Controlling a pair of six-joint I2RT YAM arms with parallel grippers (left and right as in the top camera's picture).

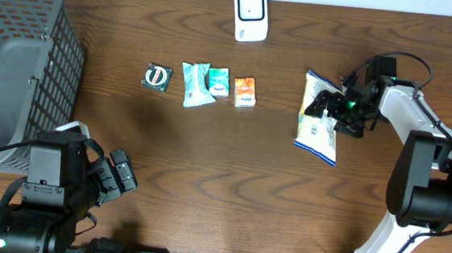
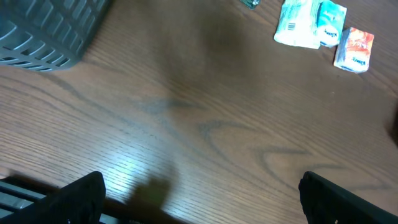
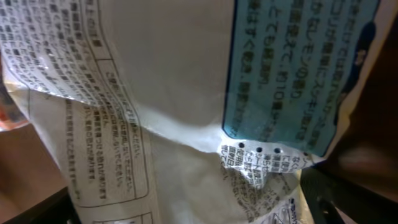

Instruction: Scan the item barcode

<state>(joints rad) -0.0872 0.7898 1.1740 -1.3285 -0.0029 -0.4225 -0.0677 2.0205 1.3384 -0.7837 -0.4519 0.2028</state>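
Black-fingered, the right claw [image 1: 341, 106] stands spread wide at the upper right edge of the white-and-blue crinkled plastic cleaning-wipe bag [image 1: 316, 132]. Whether a finger touches the bag I cannot tell. The bag lies on the dark brown wooden counter [image 1: 231, 167], printed text facing up. A row of four small packets [image 1: 201, 84] lies to its left. The white plastic barcode scanner [image 1: 251, 14] stands well apart at the far edge. The left claw [image 1: 117, 178] hovers wide, gripping nothing, near the grey mesh basket [image 1: 21, 54].
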